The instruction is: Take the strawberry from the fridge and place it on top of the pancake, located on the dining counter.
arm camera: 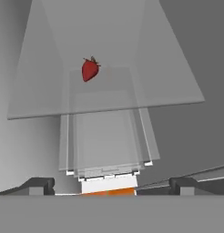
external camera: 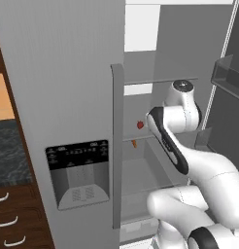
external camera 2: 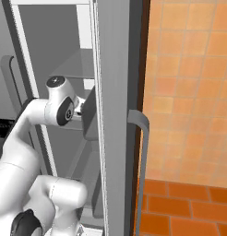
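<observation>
Tall light-grey fridge [external camera: 68,97], right door open. Two-finger claw [arm camera: 111,184] inside, jaws spread wide, empty, lined up for approach. Tiny red strawberry [arm camera: 89,69] sits on clear glass shelf [arm camera: 173,86] ahead of claw, slightly left, well apart. Small orange item [external camera: 134,143] below berry.
</observation>
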Available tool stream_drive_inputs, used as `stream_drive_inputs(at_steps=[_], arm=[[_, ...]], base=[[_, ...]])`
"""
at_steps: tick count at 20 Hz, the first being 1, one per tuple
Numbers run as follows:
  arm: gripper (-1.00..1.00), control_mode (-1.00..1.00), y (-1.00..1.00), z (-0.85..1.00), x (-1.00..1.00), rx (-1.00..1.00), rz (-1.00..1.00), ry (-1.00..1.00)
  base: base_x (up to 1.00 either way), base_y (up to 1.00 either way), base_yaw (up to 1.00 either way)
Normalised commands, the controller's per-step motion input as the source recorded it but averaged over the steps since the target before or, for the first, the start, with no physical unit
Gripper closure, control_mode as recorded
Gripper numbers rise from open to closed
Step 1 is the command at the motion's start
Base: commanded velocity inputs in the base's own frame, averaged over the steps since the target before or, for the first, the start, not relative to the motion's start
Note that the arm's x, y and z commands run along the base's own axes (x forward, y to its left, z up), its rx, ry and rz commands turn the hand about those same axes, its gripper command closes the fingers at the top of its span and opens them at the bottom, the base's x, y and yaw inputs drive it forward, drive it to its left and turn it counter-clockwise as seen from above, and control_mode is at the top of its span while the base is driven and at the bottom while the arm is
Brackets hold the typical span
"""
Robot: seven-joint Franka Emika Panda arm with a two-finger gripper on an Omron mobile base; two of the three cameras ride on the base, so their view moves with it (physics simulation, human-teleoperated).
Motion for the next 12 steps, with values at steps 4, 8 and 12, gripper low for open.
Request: stream_drive_inputs(at_steps=[4, 8, 12], arm=[[-1.0, -1.0, 0.02, -0.26, 0.44, 0.0, 0.0, 0.0], [-1.0, -1.0, 0.13, -0.16, 0.39, 0.0, 0.0, 0.0], [-1.0, -1.0, 0.22, -0.15, 0.47, 0.0, 0.0, 0.01]], base=[[0.0, 0.0, 0.0], [0.0, 0.0, 0.0], [0.0, 0.0, 0.0]])
